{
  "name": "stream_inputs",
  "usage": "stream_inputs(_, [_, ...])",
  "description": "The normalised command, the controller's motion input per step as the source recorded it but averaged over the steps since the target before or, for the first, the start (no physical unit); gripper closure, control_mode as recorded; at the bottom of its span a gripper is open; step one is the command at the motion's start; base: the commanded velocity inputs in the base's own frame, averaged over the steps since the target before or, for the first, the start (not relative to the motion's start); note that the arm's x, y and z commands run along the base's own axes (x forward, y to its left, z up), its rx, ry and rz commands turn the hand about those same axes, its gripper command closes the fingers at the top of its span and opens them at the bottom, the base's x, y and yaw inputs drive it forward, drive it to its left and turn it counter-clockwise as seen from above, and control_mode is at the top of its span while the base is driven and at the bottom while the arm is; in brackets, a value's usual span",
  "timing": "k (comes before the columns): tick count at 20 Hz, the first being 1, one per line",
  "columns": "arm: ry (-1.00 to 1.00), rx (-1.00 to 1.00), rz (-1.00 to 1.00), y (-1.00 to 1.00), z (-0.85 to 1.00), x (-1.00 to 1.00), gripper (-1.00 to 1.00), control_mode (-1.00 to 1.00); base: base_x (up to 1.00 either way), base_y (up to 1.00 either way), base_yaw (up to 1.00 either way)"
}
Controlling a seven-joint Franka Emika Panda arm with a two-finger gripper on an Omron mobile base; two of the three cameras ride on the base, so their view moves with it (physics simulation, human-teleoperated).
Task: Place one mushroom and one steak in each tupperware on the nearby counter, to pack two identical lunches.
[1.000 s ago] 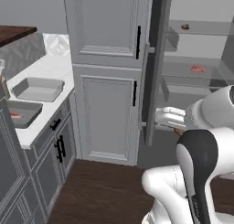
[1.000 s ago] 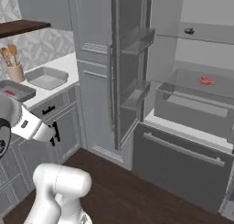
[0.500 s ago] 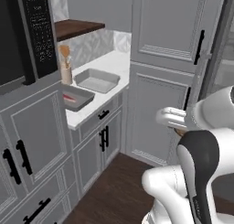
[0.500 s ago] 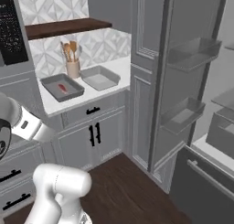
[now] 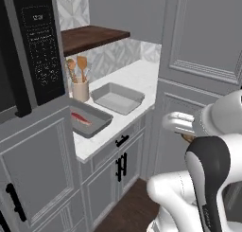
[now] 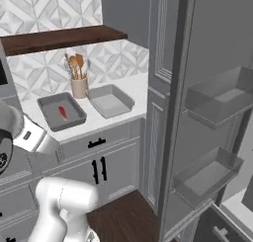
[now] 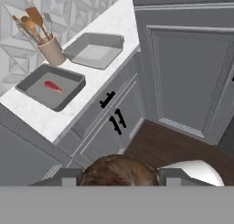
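Fingers (image 7: 119, 176) half closed on a mushroom (image 7: 119, 172), brown lump filling the gap between the tips; carried high, off the tabletop (image 7: 107, 24), presumably for transport to a tray.

2 trays on the tabletop. Near tray (image 7: 27, 89) holds 1 steak (image 7: 53, 86), red, lying flat near its middle; no mushroom in it. Far tray (image 7: 113, 41), just beyond the near tray, bare inside.

Utensil pot (image 7: 51, 51) stands behind the near tray, between the 2 trays, wooden spoons sticking up: likely snag on approach. Tall cabinet (image 7: 192, 72) beside the far tray. Dark shelf (image 6: 59, 37) overhangs both trays, limiting height.
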Motion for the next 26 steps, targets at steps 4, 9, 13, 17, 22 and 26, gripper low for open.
stream_inputs(4, [0.0,0.0,0.0,0.0,0.0,0.0,1.0,1.0,0.93,0.04,0.07])
stream_inputs(9, [0.0,0.0,0.0,0.0,0.0,0.0,1.0,1.0,0.01,0.5,0.3])
stream_inputs(13, [0.0,0.0,0.0,0.0,0.0,0.0,1.0,1.0,0.18,0.32,0.23])
stream_inputs(17, [0.0,0.0,0.0,0.0,0.0,0.0,1.0,1.0,0.51,0.01,0.14])
stream_inputs(22, [0.0,0.0,0.0,0.0,0.0,0.0,1.0,1.0,0.43,0.1,0.04])
stream_inputs(26, [0.0,0.0,0.0,0.0,0.0,0.0,1.0,1.0,0.08,0.0,0.0])
